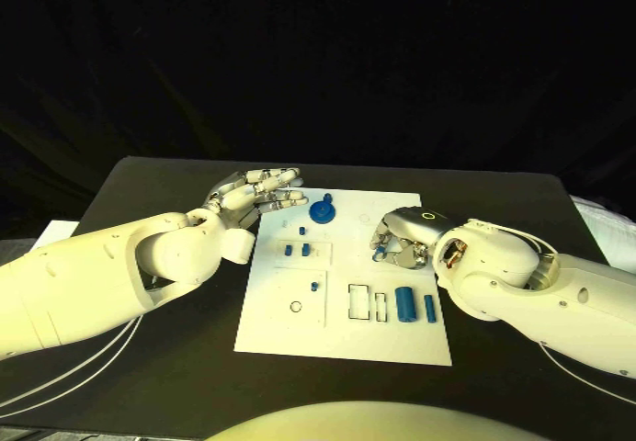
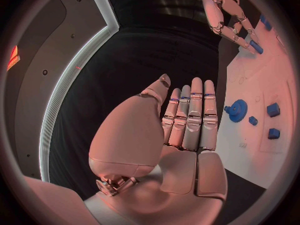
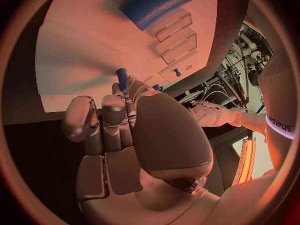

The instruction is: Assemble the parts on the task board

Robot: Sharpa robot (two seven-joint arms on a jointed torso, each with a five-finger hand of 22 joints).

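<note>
The white task board (image 1: 347, 317) lies in the middle of the black worktop (image 1: 159, 184). The left hand (image 1: 255, 197) hovers at the board's far-left corner, its fingers (image 2: 190, 117) straight, apart and empty, near a round blue part (image 1: 323, 211). The right hand (image 1: 404, 237) is over the board's right side, fingers (image 3: 106, 112) curled around a small blue peg (image 3: 121, 78). Blue cylinders (image 1: 405, 306) lie on the board just nearer the robot than that hand.

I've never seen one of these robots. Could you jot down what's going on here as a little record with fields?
Surface: black table
Task board: white plate in the middle of the table
Left hand: holds nothing, fingers extended, at the board's far left corner
Right hand: over the board, pinching a small blue peg
Loose parts: blue gear, large blue cylinder
</note>
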